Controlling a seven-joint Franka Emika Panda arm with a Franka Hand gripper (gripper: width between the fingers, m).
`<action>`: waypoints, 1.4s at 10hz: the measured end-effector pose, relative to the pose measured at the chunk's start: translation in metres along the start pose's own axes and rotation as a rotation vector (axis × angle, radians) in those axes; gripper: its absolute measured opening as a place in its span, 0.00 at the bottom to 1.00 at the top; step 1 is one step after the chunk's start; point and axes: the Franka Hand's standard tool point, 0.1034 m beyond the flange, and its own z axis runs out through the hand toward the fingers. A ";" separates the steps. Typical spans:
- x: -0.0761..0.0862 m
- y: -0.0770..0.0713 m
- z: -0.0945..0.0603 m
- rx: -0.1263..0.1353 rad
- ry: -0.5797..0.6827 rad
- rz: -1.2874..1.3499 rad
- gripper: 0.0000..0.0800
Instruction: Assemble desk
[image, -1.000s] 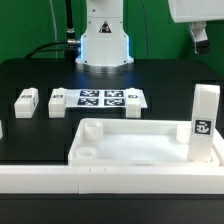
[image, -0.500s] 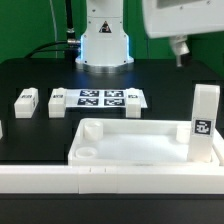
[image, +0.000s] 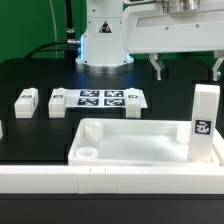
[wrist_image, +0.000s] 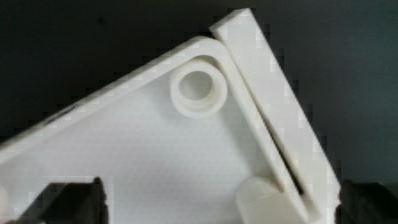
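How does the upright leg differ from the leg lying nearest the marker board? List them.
Pose: the upright leg stands on end; the lying leg rests on its side.
Place: the upright leg sits at the tabletop's corner on the exterior view's right; the lying leg is on the table beside the marker board, off the tabletop.
Marker: the upright leg's faces the camera; the lying leg's faces upward.
Both are white marked blocks.

A white, rounded arm base (image: 104, 40) with a bluish glow low on it is seen at the upper centre of the exterior view, with a black cable (image: 65, 22) beside it. At the upper right, the gripper (image: 187, 74) is shown as a broad white block with two short dark fingers (image: 158, 68).
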 end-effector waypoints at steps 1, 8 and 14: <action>0.002 0.006 0.002 0.004 0.012 -0.106 0.81; -0.028 0.085 0.034 -0.064 -0.097 -0.482 0.81; -0.047 0.110 0.047 -0.167 -0.649 -0.275 0.81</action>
